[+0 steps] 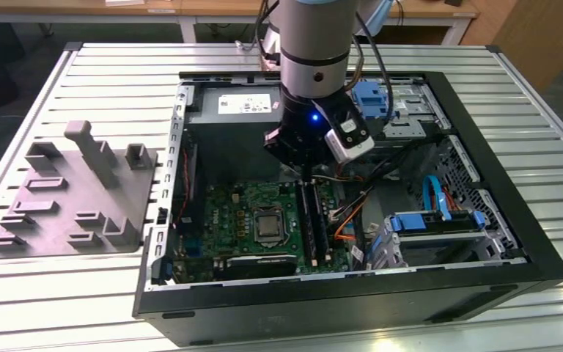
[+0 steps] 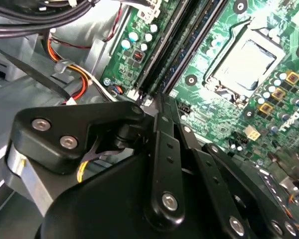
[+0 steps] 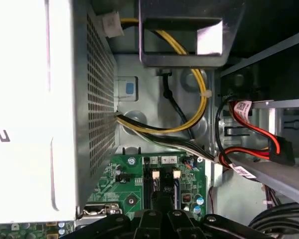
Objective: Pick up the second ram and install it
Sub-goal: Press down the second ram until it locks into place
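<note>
Exterior view: open computer case (image 1: 516, 242) on slatted metal table (image 1: 115, 66), grey block with posts (image 1: 71, 194) at view's left, desks behind. Gripper (image 1: 304, 170) low over motherboard (image 1: 237, 213) at black slot rails (image 1: 311, 220). Second ram hard to make out among rails; jaw state: shut, holding nothing.

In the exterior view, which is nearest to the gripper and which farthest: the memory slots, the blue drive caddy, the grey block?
From the gripper:
1. Memory slots, directly beneath.
2. Blue drive caddy, toward the exterior view's right.
3. Grey block, outside the case, the exterior view's left.
</note>
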You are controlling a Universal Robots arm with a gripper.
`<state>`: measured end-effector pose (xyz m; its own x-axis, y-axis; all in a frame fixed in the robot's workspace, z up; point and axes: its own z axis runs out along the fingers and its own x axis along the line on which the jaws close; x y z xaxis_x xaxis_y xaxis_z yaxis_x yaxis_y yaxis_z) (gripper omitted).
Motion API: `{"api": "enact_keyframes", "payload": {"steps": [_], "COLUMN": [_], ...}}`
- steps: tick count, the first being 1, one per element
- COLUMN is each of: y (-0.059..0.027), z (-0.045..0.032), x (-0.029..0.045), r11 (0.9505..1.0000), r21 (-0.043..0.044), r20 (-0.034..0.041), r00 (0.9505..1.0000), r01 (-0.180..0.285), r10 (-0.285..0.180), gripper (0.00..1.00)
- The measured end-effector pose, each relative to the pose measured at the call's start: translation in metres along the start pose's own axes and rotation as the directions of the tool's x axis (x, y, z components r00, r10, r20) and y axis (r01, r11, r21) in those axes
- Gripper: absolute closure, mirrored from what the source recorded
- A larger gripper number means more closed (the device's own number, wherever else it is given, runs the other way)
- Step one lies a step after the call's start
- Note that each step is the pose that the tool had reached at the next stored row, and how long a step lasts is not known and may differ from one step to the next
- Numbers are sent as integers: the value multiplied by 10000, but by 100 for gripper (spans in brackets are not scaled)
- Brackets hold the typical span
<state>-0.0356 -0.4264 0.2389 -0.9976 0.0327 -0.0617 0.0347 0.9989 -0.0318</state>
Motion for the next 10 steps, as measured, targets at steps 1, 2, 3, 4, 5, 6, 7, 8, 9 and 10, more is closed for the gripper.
{"api": "enact_keyframes", "payload": {"steps": [1, 2, 3, 4, 5, 6, 7, 8, 9, 10], "y": [-5, -17, -36, -57, -79, -101, -123, -146, -169, -192], "z": [1, 1, 1, 1, 2, 3, 4, 5, 5, 6], "x": [0, -1, -1, -2, -2, -3, -3, -3, -3, -3], "r11": [10000, 10000, 10000, 10000, 10000, 10000, 10000, 10000, 10000, 10000], "r21": [-2, -2, 1, 1, 1, 0, 1, 1, 2, 1], "r20": [0, 0, 0, 0, 0, 0, -1, 0, -1, 0], "r00": [10000, 10000, 10000, 10000, 10000, 10000, 10000, 10000, 10000, 10000], "r01": [2, 1, 1, 0, 0, 0, 0, 0, 0, 0], "r10": [-2, -1, -1, 0, 0, 0, 0, 0, 0, 0], "gripper": [90, 90, 90, 90, 90, 90, 90, 90, 90, 90]}}
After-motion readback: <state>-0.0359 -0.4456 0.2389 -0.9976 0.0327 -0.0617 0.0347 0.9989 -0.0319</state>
